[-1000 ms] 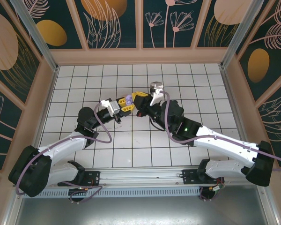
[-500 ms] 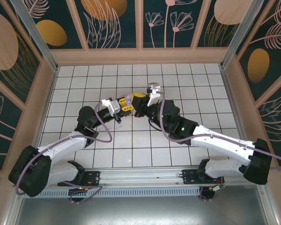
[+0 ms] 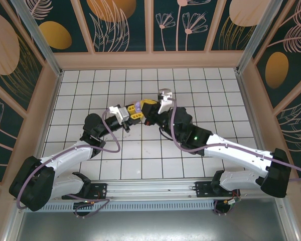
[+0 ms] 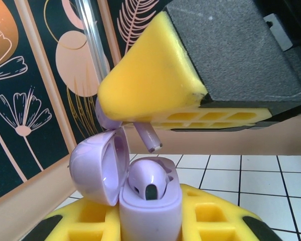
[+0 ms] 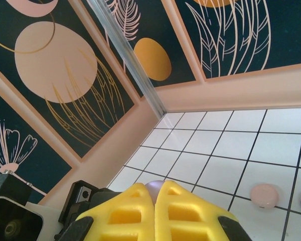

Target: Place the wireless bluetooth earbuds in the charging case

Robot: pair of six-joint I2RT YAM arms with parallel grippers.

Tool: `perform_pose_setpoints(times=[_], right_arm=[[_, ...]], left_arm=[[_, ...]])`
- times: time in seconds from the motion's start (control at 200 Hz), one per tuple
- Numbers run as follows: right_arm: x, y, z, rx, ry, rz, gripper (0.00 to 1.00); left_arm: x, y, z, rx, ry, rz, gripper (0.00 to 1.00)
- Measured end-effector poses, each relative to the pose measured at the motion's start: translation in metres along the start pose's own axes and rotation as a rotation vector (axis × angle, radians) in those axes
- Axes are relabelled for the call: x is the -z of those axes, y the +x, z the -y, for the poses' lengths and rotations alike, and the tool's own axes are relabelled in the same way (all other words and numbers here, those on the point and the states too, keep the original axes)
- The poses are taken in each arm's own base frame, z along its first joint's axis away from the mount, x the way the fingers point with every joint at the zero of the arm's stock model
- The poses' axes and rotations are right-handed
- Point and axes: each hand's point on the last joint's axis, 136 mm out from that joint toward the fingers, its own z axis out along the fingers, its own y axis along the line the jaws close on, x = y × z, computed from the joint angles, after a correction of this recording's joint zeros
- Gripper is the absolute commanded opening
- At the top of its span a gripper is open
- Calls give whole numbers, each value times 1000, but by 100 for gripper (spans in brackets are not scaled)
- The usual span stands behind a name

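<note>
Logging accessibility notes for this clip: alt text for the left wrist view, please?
An open lilac charging case, one lilac earbud seated in it, sits gripped between the left arm's yellow fingers. Above, the right arm's yellow fingers hold a second lilac earbud, stem pointing down toward the case.

- Glossy lilac charging case (image 4: 150, 211), lid and base alike.
- Lilac earbud (image 4: 149, 140), its stem darker at the tip.
- Yellow fingers on the right gripper (image 5: 154, 190), with black housing.
- White floor tiles (image 3: 140, 150) with dark grid lines.
- Dark teal wall panels (image 5: 65, 115) with peach and orange discs, pale line-drawn leaves and peach frames.
- Pale pink round case (image 5: 265, 195).
- Purple cables (image 3: 113, 145).
</note>
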Motion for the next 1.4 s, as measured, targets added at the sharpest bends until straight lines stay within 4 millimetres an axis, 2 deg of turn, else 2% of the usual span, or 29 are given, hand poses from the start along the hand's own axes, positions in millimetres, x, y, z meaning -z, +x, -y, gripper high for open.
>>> perform_pose_setpoints(times=[0.175, 0.325, 0.385, 0.48, 0.586, 0.731, 0.846, 0.946, 1.036, 1.141, 1.396], right_arm=[[10, -2, 8, -10, 32, -32, 5], [25, -21, 22, -74, 88, -44, 6], [33, -26, 32, -106, 123, -52, 6], [37, -19, 58, -159, 195, -102, 6], [31, 16, 97, -208, 297, -215, 6], [19, 106, 144, -237, 439, -498, 6], [17, 169, 167, -243, 518, -703, 6], [22, 208, 179, -247, 560, -837, 7], [22, 231, 183, -248, 569, -926, 7], [17, 247, 184, -249, 560, -985, 7], [19, 267, 189, -249, 561, -1052, 11]], left_arm=[[2, -6, -20, -4, -119, 22, 0], [9, -6, -39, 29, -242, 42, 0], [12, -2, -45, 45, -287, 39, 0], [16, 0, -55, 66, -350, 36, 0], [19, 1, -61, 86, -389, 36, 0], [22, 1, -63, 105, -410, 29, 0], [23, -5, -63, 102, -410, 38, 0], [25, -9, -63, 98, -414, 46, 0], [26, -11, -63, 97, -418, 48, 0], [27, -11, -64, 98, -425, 46, 0], [27, -10, -64, 100, -425, 41, 0]])
